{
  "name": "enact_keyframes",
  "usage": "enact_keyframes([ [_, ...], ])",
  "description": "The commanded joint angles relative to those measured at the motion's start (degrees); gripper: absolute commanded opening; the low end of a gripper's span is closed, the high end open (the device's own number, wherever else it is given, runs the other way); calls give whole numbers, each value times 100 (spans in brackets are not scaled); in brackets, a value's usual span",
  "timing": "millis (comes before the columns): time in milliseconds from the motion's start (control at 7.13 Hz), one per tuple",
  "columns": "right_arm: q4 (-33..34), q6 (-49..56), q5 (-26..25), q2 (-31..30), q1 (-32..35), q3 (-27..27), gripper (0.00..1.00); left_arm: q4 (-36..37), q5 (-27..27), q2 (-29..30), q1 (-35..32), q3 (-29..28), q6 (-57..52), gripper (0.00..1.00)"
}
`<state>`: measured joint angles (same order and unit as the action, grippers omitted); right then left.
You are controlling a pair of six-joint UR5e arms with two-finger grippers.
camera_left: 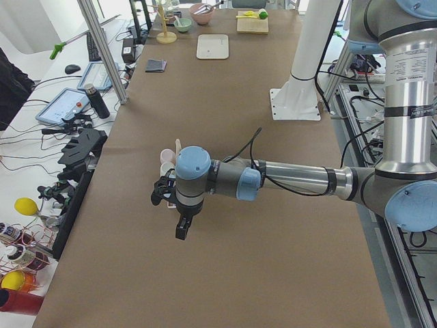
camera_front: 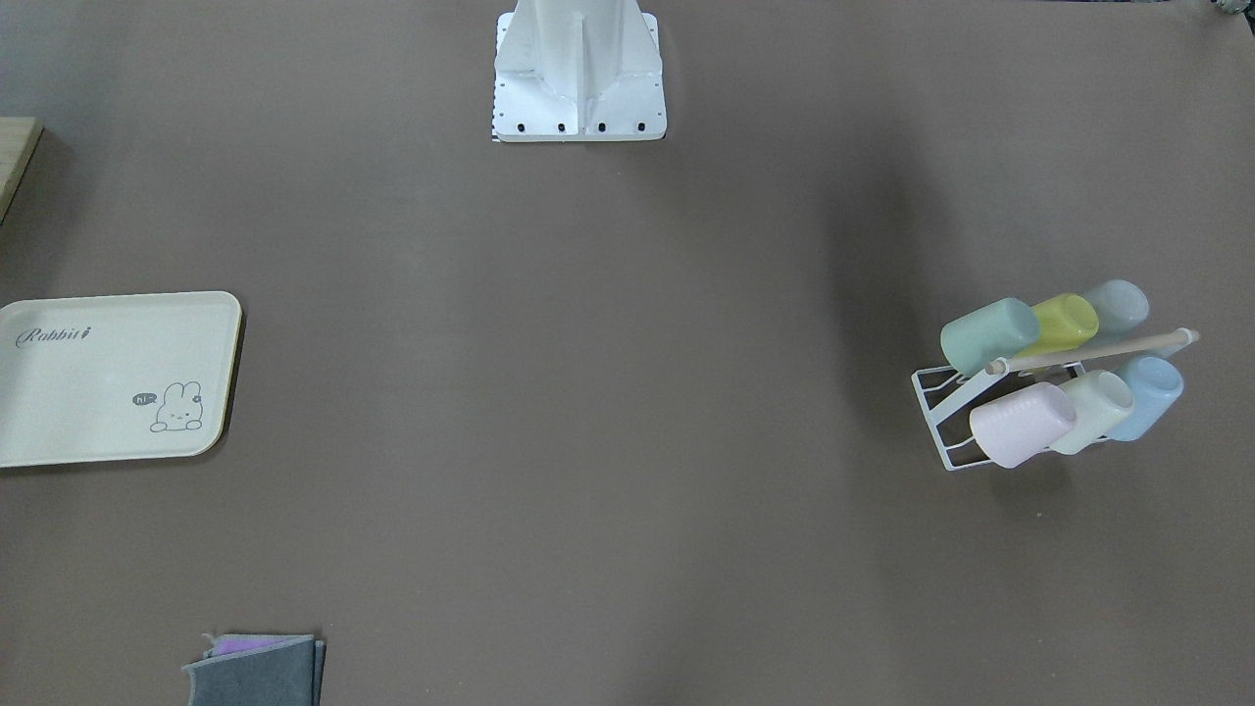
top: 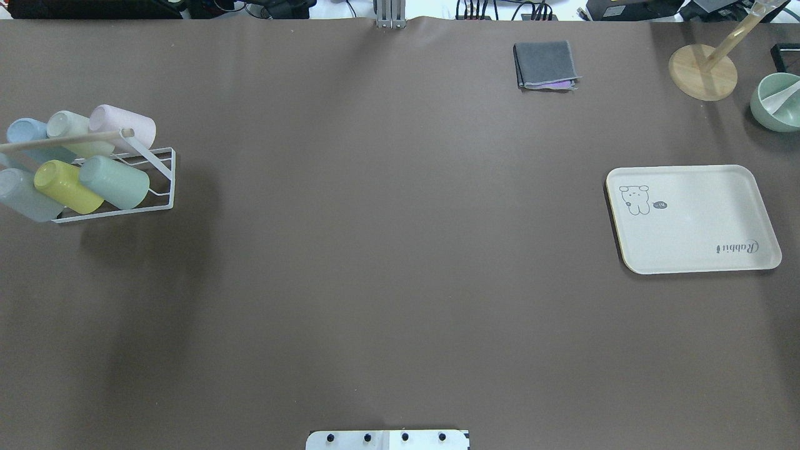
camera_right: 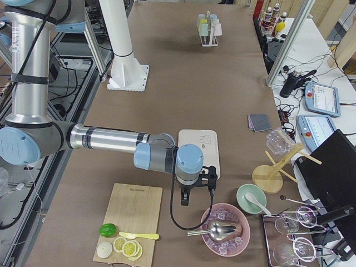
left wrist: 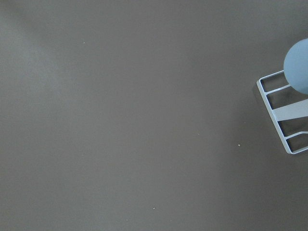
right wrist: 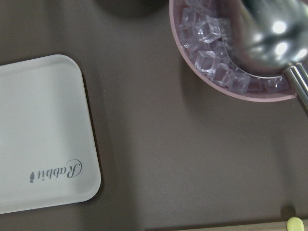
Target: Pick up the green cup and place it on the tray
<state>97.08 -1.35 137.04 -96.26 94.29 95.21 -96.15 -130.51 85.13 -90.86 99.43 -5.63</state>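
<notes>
The green cup [camera_front: 988,333] lies tilted on a white wire rack [camera_front: 946,407] with several other pastel cups, and also shows in the overhead view [top: 115,181]. The cream "Rabbit" tray [camera_front: 118,378] lies flat and bare at the opposite end of the table [top: 690,219], and its corner shows in the right wrist view [right wrist: 38,134]. My left gripper [camera_left: 181,229] hangs above the table beside the rack. My right gripper [camera_right: 184,199] hangs just past the tray's [camera_right: 198,146] end. Both show only in the side views, so I cannot tell whether they are open or shut.
A folded grey cloth [top: 545,64] lies at the far edge. A wooden stand [top: 703,70] and a green bowl [top: 777,101] stand beyond the tray. A pink bowl of ice [right wrist: 231,48] and a cutting board [camera_right: 130,222] are near my right gripper.
</notes>
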Motion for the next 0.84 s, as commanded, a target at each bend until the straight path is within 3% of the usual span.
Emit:
enact_keyframes([
  [0,83,-129,-498,19,-7,6,100,9,-18,-23,-28,-46,-9,98],
  [701,22,-155,-547,54,-7,-72,100,9,-18,-6,-63,-3,0,98],
])
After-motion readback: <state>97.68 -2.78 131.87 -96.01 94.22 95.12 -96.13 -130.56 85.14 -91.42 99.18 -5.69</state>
